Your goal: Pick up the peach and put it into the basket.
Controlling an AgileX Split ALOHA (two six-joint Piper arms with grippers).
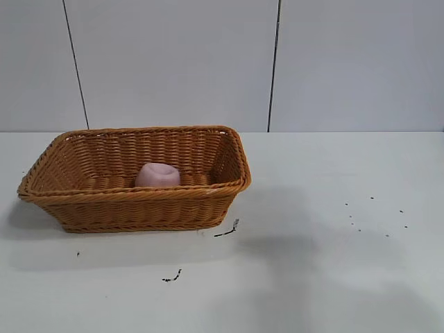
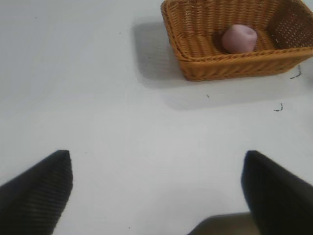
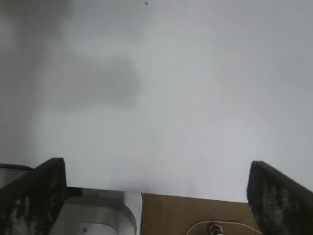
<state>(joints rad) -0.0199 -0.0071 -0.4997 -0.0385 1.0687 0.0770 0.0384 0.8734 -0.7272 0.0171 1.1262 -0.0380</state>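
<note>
— How do the claws stand?

— The left claw (image 2: 156,191) is spread wide, its two dark fingers (image 2: 36,193) far apart over bare white table (image 2: 98,98), holding nothing and touching nothing. The right claw (image 3: 156,196) is likewise released, fingers (image 3: 281,198) wide apart, nothing between them, only blank table surface beyond it. Neither arm shows in the exterior view.

— And the counts?

— One peach (image 1: 157,175), one basket (image 1: 139,208). Besides those, a few small dark specks and scuffs (image 1: 227,230) on the table just off the basket's near right corner and farther toward the right edge.

— Where is the peach?

— Inside the basket, on its woven floor, close behind the near wall and roughly midway along it. It touches no claw. The left wrist view shows it (image 2: 239,38) there too, sitting in the basket (image 2: 195,58), well apart from the left claw.

— Which way does it point?

— It's a squat, rounded lump with a flattened, dimpled top facing up; I can't make out a clear long axis or point. The basket's long axis runs left to right across the table, and it sits in the left half, toward the far edge.
</note>
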